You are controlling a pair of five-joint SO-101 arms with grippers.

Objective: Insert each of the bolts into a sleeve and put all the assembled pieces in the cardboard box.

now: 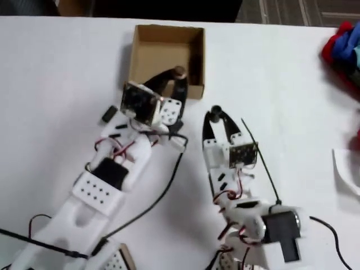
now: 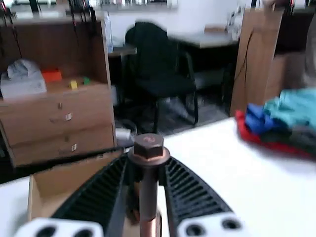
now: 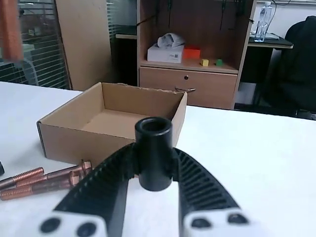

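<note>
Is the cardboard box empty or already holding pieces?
Already holding a dark piece, seen along its right wall in the high view; in the right wrist view the box has a bare floor, though its near wall hides a strip.

bolt (image 2: 148, 190): coppery metal, slight sheen | sleeve (image 3: 154, 158): matt black | cardboard box (image 3: 74, 139): matt brown paperboard | table (image 1: 50, 84): smooth white

Wooden cabinet (image 3: 187, 85); black chair (image 2: 157, 61).
</note>
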